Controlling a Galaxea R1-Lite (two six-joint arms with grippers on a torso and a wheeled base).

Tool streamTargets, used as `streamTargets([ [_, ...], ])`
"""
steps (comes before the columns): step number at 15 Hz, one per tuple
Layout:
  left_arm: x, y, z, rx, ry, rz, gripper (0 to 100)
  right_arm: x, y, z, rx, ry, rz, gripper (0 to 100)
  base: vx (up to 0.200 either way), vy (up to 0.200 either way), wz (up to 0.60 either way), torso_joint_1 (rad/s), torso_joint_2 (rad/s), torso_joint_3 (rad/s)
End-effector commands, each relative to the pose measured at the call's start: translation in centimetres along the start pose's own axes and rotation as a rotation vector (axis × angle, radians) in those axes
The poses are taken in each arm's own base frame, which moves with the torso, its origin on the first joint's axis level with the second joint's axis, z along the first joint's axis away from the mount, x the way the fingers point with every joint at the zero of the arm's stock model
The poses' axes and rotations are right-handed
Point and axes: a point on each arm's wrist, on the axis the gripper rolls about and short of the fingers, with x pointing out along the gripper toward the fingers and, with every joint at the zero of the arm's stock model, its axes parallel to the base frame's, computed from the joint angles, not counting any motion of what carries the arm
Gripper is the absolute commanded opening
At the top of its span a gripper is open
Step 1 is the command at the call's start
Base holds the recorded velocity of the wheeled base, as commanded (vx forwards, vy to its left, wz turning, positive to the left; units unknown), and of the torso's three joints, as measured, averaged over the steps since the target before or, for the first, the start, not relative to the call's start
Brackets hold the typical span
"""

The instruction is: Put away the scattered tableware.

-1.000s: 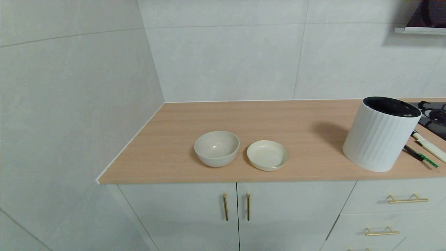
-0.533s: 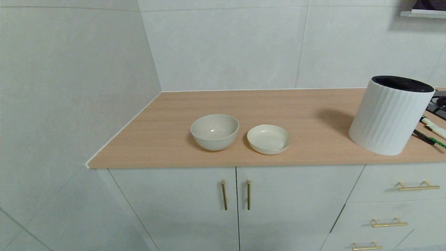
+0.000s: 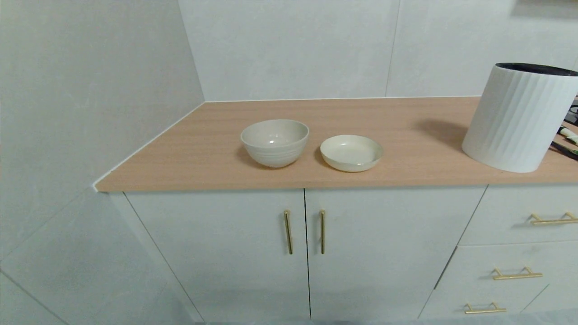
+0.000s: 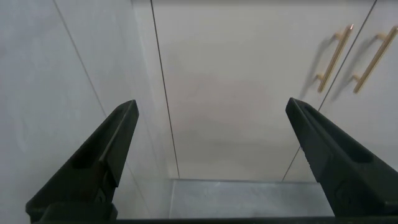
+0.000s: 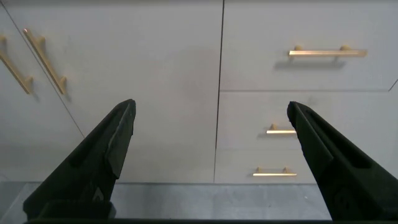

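Note:
A deep beige bowl and a shallow cream dish sit side by side, apart, near the front edge of the wooden countertop. My left gripper is open, held low in front of the white cabinet doors, nothing between its fingers. My right gripper is also open, low before the drawer fronts, holding nothing.
A tall white ribbed container with a dark inside stands at the counter's right. Utensils lie beyond it. Below are cabinet doors with gold handles and drawers. A tiled wall closes the left side.
The whole head picture has shifted: the camera has dropped lower, so the counter sits higher in frame and more cabinet front shows. Bowl, dish and container keep their places.

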Motion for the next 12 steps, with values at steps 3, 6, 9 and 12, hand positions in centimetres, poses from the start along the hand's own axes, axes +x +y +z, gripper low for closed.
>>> streamTargets([
  [3, 0.0, 0.0, 0.0, 0.0, 0.0, 0.002, 100, 0.0, 0.0, 0.0, 0.0, 0.0, 0.0, 100, 0.0, 0.0, 0.0, -0.163, 0.46, 0.304],
  [6, 0.0, 0.0, 0.0, 0.0, 0.0, 0.002, 100, 0.0, 0.0, 0.0, 0.0, 0.0, 0.0, 100, 0.0, 0.0, 0.0, -0.139, 0.45, 0.299],
  [9, 0.0, 0.0, 0.0, 0.0, 0.0, 0.002, 100, 0.0, 0.0, 0.0, 0.0, 0.0, 0.0, 100, 0.0, 0.0, 0.0, -0.111, 0.45, 0.334],
  [12, 0.0, 0.0, 0.0, 0.0, 0.0, 0.002, 100, 0.0, 0.0, 0.0, 0.0, 0.0, 0.0, 100, 0.0, 0.0, 0.0, -0.036, 0.18, 0.129],
])
